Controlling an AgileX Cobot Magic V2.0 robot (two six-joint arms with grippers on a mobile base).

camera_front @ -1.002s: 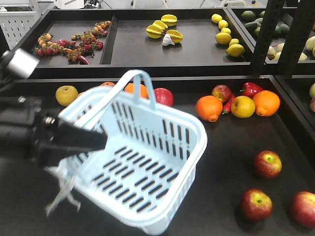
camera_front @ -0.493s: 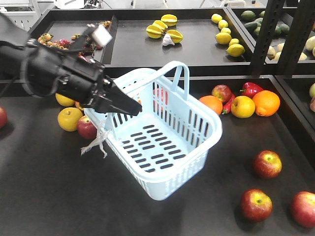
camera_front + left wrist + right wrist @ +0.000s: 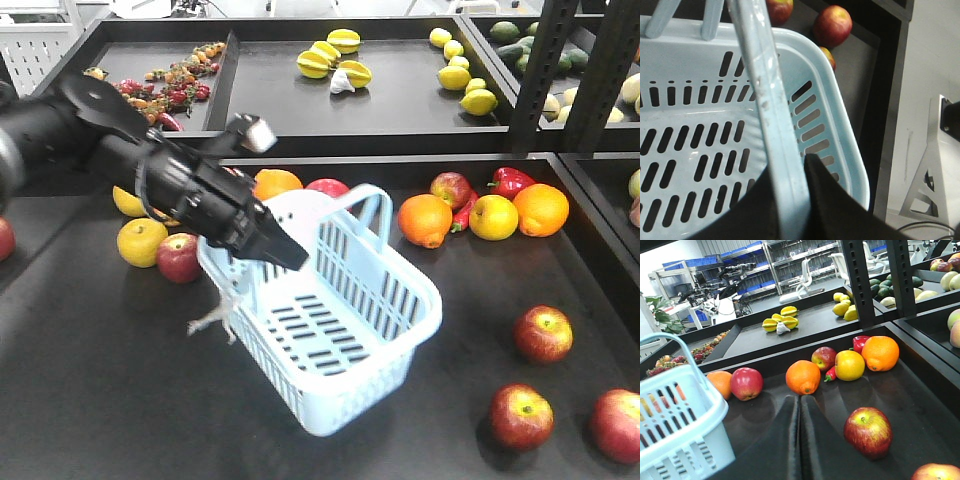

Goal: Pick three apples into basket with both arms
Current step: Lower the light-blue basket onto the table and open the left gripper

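**Basket, pale blue plastic, empty: held tilted**

Location: mid-table (image 3: pixel 100 400). The basket (image 3: pixel 350 395) hangs askew from one hoop handle (image 3: pixel 767 110), which the left gripper (image 3: pixel 290 255) clamps.

Handling, by judgement: light, thin, stiff plastic. The smooth handle may pivot in the jaws, so expect swing.

Apples (image 3: pixel 544 333): three, loose to the basket's right and apart from it. Firm, round and glossy, apt to roll; take across the widest girth.

Right gripper (image 3: pixel 800 407): pinched together, holding nothing

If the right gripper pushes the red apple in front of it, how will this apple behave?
The apple is round on a flat shelf, so it would probably roll away. Its skin looks glossy, so the right gripper may slip on it.
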